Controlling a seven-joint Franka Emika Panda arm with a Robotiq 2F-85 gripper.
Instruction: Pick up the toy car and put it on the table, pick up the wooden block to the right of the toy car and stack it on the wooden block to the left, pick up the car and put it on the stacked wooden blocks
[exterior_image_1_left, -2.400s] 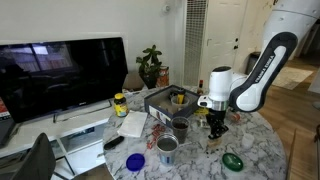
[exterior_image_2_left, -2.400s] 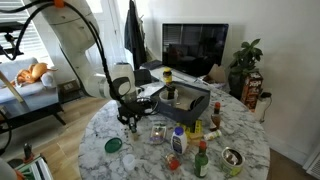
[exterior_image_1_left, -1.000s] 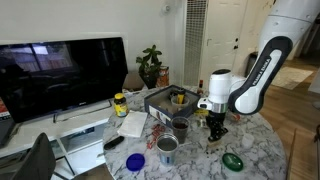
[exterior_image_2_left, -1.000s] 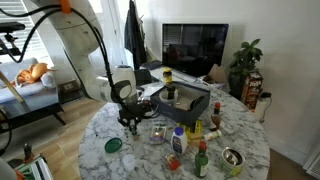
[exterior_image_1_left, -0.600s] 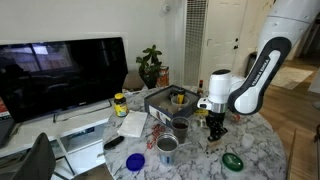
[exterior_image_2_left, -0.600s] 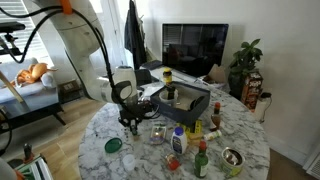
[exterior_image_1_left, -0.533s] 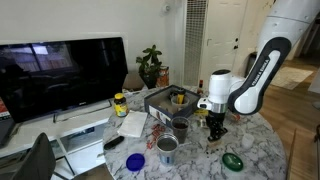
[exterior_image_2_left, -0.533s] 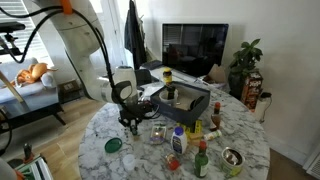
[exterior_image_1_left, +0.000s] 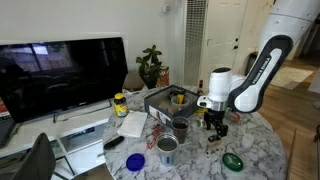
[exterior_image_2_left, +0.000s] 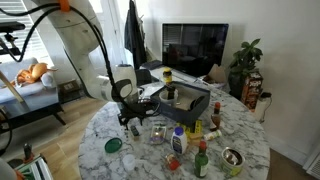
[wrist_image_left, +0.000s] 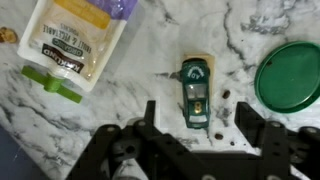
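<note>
Print on the pouch (wrist_image_left: 75, 40) includes the word "Organic"

Wrist view: toy car (wrist_image_left: 195, 92), one; wooden block (wrist_image_left: 199, 58) showing beneath it, one; green lid (wrist_image_left: 290, 75), one; printed pouch (wrist_image_left: 75, 40), one. Exterior view: television (exterior_image_1_left: 60, 70), one; potted plant (exterior_image_1_left: 150, 65), one

The arm (exterior_image_1_left: 256, 72) arches from upper frame, elbow high, wrist vertical. In both exterior views the gripper (exterior_image_1_left: 214, 125) (exterior_image_2_left: 132, 123) points straight down. In the wrist view the gripper (wrist_image_left: 197, 122) has its jaws wide apart, the fingers (wrist_image_left: 150, 120) touching nothing.
</note>
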